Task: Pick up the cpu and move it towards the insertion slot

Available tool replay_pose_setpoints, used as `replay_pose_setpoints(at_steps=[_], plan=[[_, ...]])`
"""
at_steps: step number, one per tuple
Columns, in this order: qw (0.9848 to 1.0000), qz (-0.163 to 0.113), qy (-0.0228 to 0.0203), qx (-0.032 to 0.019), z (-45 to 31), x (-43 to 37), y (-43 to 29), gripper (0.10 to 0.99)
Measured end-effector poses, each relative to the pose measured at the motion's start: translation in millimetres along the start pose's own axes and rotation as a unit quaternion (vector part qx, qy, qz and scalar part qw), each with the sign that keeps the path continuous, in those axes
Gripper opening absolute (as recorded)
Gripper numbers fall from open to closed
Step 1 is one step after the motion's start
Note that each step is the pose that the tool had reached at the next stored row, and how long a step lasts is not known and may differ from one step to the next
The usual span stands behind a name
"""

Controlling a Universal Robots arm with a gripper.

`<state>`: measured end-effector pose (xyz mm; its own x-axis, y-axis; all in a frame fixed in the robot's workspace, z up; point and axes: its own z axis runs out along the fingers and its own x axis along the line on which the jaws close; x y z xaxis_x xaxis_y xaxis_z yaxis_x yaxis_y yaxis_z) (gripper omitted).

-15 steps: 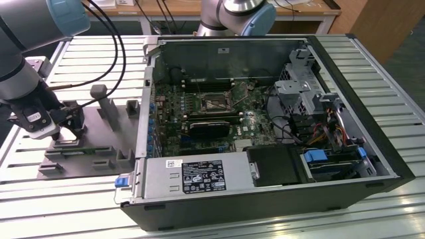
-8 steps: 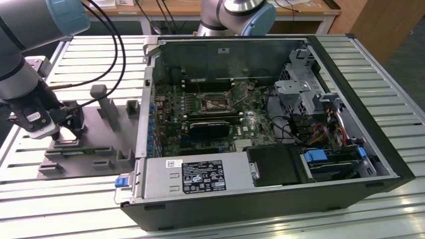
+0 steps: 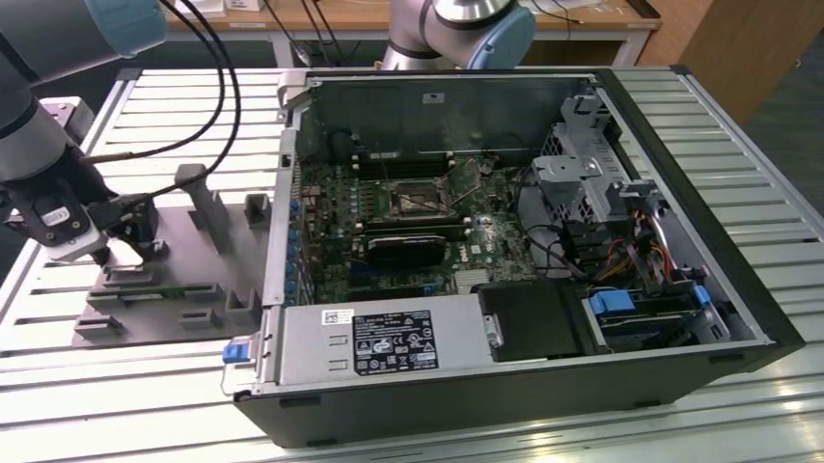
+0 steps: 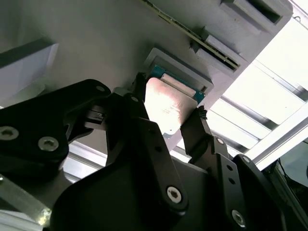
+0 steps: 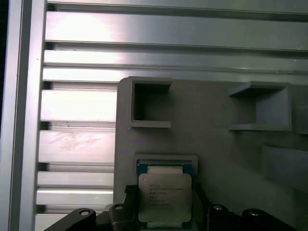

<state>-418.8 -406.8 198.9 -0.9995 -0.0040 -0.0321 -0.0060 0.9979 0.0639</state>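
Observation:
The cpu, a small square chip with a silvery top and a green rim, sits between my gripper's fingers just over its shallow square recess in the grey fixture. In the second wrist view my gripper is shut on the cpu, with a black finger against each opposite edge. In the exterior view my gripper is low over the fixture, at the exterior view's left. The insertion slot, a shiny metal frame around a dark centre, lies on the motherboard inside the open computer case, well to the exterior view's right of the gripper.
The open computer case holds a grey power supply box, a dark heatsink block, drive cages and cables. Grey posts stand up from the fixture. Everything rests on a slatted aluminium table. A second robot arm's base stands behind the case.

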Motion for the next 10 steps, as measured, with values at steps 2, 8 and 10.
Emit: replay_pose_setpoints(at_steps=[2, 8, 10], plan=[[1.0000, 0.000, 0.0000, 0.0000, -4.1, -0.2, 0.3, 0.537], [1.0000, 0.000, 0.0000, 0.0000, -18.0, -0.6, 1.1, 0.537], [1.0000, 0.000, 0.0000, 0.0000, -22.9, -0.7, 1.5, 0.537]])
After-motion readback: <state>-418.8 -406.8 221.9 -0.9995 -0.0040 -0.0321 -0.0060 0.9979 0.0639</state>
